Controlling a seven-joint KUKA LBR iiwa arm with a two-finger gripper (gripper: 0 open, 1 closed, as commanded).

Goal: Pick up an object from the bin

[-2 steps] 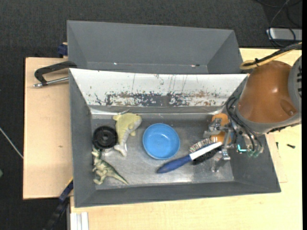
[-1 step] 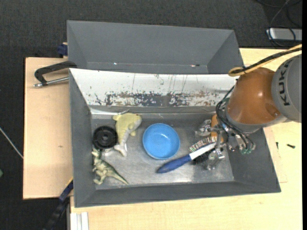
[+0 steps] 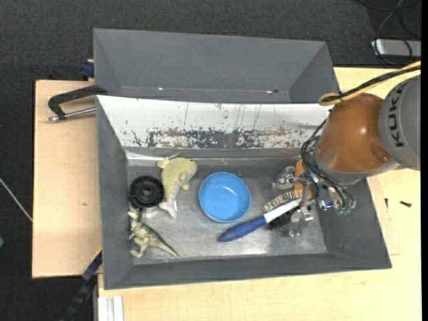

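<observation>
My gripper (image 3: 293, 200) is low at the right end of the bin, under the arm's orange cover. It stands open, one metal finger (image 3: 287, 177) toward the back wall and the other (image 3: 299, 222) toward the front. The white bristled head of a blue-handled brush (image 3: 249, 227) lies between them on the bin floor. The brush handle points left and forward, toward the front of the bin. A round blue bowl (image 3: 224, 196) sits just left of the brush, apart from the gripper.
At the left end lie a pale yellow-green shark toy (image 3: 175, 178), a black round disc (image 3: 146, 191) and a small tan dinosaur figure (image 3: 146, 238). The bin's right and front walls slope up close by the gripper.
</observation>
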